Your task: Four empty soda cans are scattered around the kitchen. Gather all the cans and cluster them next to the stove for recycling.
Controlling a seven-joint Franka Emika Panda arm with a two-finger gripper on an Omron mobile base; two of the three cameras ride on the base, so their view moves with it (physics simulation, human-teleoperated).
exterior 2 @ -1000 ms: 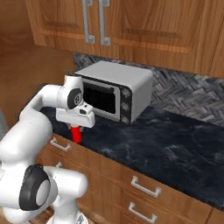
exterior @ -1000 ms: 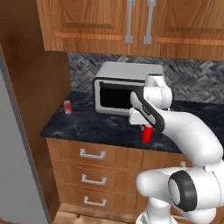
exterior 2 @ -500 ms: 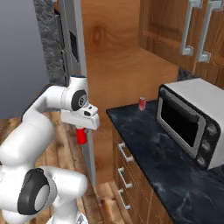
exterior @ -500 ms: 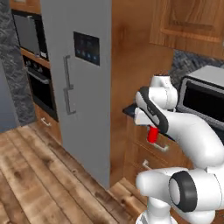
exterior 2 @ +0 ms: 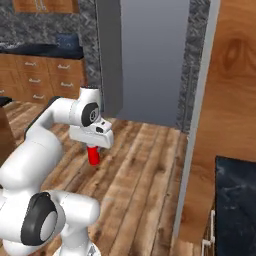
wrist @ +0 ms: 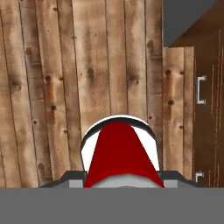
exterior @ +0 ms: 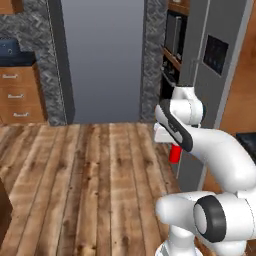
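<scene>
my end effector (exterior 2: 93, 148) is clamped on one red soda can (exterior 2: 93, 155), which hangs upright below the hand, up off the wooden floor (exterior: 75, 170); the hand view looks down the can's length at the planks. i read this as the carry step: one can in hand, in transit with the base, no stove in sight from here. next move, as i judge it, is to get the base round to the stove and set the can down upright on the surface beside the cooktop, close enough to cluster the rest. count: one red can, one arm, one tall grey fridge (exterior: 215, 75), one grey doorway (exterior: 102, 60), one drawer cabinet (exterior 2: 42, 75) far left with a dark surface on top.
</scene>
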